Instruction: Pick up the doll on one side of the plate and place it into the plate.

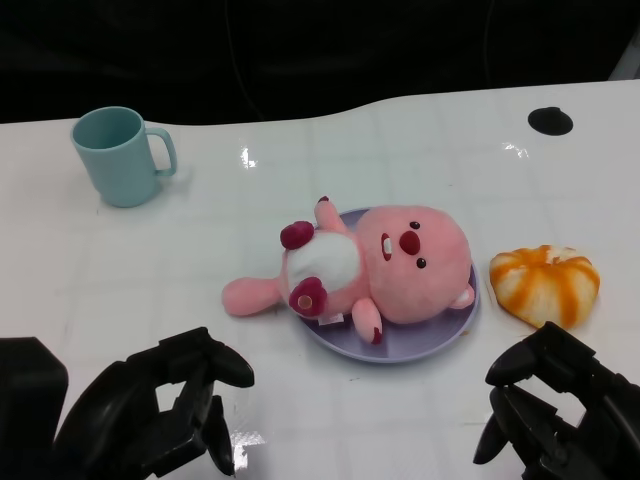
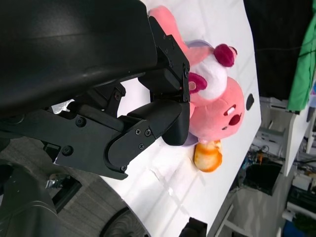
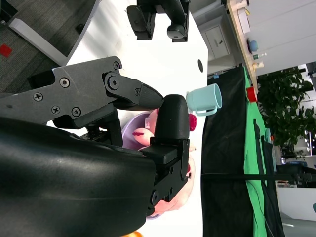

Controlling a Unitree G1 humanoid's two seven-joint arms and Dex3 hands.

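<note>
White table [image 1: 420, 130] fills the head view, dark surroundings beyond its far edge.

Pink doll [image 1: 375, 268] lies on its back across the lavender plate [image 1: 440, 335] — head and belly over the dish, the tail and part of the lower body hanging past the plate's left rim onto the table. So the doll is in the plate, though not wholly inside it.

Left hand [image 1: 165, 405] sits low at the near edge, well apart from the doll, holding nothing; fingers look curled and nearly closed, read as empty. Right hand [image 1: 555, 405] at the near right, likewise empty, fingers bent and nearly closed, near the plate's right side without touching it.

Teal mug [image 1: 120, 155] stands upright at far left, handle toward the right. Orange-and-white striped bun-like toy [image 1: 545, 283] rests just beside the plate on the right, apart from the doll. Small black disc [image 1: 550, 121] on the far right of the table.

Judgement: placing looks essentially done — both hands clear of the doll. If anything is left, it calls for nudging the overhanging tail inward, or simply drawing the hands clear without brushing the plate.
</note>
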